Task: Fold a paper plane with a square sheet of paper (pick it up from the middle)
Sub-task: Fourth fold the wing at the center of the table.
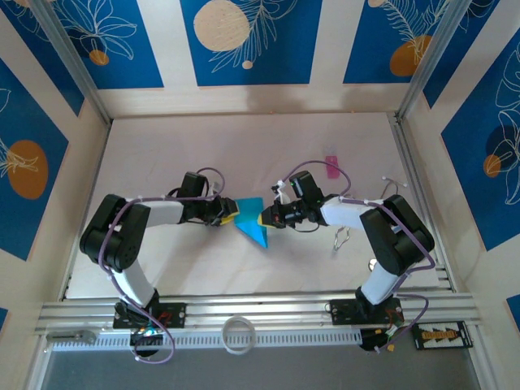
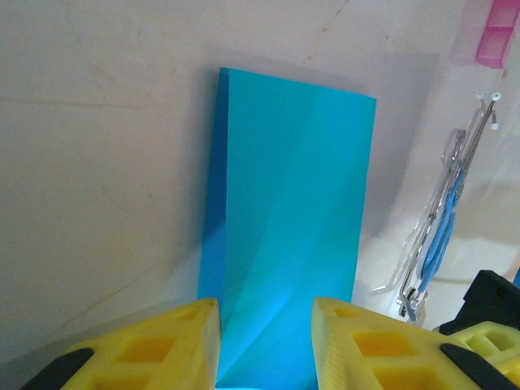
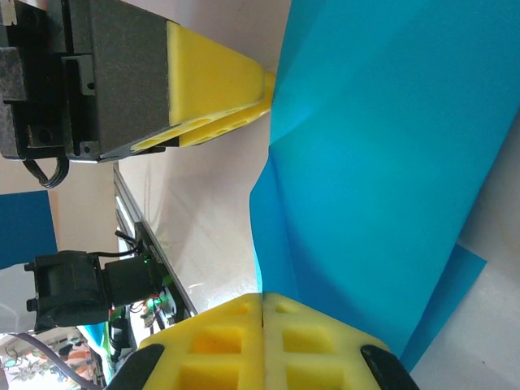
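Centrally, near the front of the table [image 1: 244,146], the square sheet of paper [image 1: 252,223], already creased into a smaller folded shape, lay between the two grippers, which faced each other across it; the left gripper [image 1: 226,214] stood at its left side and the right gripper [image 1: 264,218] at its right, so neither arm was nearer. In the right wrist view the right gripper [image 3: 262,325] had its yellow fingers pressed together with no gap, and the lower edge of the sheet [image 3: 390,162] ran down into their seam; it was judged to be pinching the paper. In the left wrist view the left gripper [image 2: 266,313] stood with its jaws narrowly apart and the near end of the sheet [image 2: 292,219] in the gap; whether the pads bore on the paper could not be told. The governing relation was alignment: the long axis of the sheet ran straight ahead from the left fingers [image 2: 357,333], with a diagonal fold line between them. The sheet appeared raised on its fold; whether its far end touched the table could not be told. Any closing of the left jaws would probably land across that near end; the right-hand pinch should be treated as the only sure support. A small pink object [image 1: 331,166] lay well apart, on the far right.
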Controlling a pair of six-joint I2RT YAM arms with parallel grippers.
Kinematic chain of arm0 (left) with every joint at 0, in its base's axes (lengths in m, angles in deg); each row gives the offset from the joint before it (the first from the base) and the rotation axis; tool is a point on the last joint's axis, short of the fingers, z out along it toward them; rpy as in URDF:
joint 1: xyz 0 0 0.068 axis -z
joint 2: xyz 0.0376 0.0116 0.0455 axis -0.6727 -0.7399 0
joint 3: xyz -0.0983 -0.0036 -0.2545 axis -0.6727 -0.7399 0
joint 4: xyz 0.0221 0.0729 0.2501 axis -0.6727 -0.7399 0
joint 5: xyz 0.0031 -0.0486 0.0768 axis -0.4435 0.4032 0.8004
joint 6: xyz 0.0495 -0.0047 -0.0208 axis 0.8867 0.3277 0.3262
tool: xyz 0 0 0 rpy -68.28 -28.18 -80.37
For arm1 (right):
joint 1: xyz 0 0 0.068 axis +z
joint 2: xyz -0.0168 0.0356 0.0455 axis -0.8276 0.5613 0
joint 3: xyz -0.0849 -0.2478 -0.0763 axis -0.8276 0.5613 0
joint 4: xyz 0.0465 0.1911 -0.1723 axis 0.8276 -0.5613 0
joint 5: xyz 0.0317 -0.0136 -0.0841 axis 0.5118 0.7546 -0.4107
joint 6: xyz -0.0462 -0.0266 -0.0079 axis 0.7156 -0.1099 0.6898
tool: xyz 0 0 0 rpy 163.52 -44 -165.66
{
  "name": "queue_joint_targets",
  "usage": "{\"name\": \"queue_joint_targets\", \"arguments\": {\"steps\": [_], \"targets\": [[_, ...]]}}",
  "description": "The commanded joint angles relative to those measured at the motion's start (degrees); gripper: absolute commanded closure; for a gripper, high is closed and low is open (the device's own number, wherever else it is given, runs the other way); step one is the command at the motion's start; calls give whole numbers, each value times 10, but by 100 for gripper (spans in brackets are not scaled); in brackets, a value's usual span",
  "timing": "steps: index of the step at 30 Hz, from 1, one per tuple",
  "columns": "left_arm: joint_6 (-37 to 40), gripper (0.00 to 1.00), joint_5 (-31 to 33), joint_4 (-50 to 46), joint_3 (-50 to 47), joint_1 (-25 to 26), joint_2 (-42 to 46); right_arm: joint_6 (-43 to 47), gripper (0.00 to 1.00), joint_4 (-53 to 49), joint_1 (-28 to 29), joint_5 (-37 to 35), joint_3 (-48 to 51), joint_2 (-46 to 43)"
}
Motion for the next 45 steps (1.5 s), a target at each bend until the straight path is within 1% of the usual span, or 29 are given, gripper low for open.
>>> {"name": "queue_joint_targets", "arguments": {"steps": [1, 5, 10, 14, 23, 30, 34, 36, 38, 40, 42, 43, 45], "targets": [[1, 65, 5, -2, -3, -6, -1, -6, 98, 8, -5, 12, 9, -28], [12, 62, 25, -27, -2, -6, 7, -8, 98, 16, -8, 18, 13, -31], [-3, 61, 7, -4, 3, -6, -9, -15, 98, 31, -11, 27, 19, -31], [-16, 64, -7, 24, 3, -6, -14, -15, 98, 32, -11, 29, 20, -30], [-26, 74, -14, 43, 5, -6, -18, -13, 98, 31, -14, 32, 23, -30], [-41, 90, 7, 62, -11, -6, -4, -5, 98, 23, -20, 16, 30, -39], [-51, 99, 17, 72, -17, -5, 6, 17, 95, -24, -20, -14, 24, -40], [-61, 100, 26, 75, -24, -6, 16, 31, 88, -53, -19, -39, 20, -47], [-88, 100, 49, 95, -42, -5, 39, 42, 81, -84, -15, -75, 18, -63], [-110, 100, 81, 93, -57, -1, 67, 51, 76, -119, -8, -132, 18, -91], [-124, 100, 112, 73, -63, 5, 86, 51, 75, -131, -4, -192, 32, -133], [-133, 100, 130, 63, -66, 10, 97, 51, 70, -126, -3, -209, 43, -158], [-155, 100, 159, 58, -72, 20, 111, 65, 65, -110, -2, -223, 62, -199]]}}
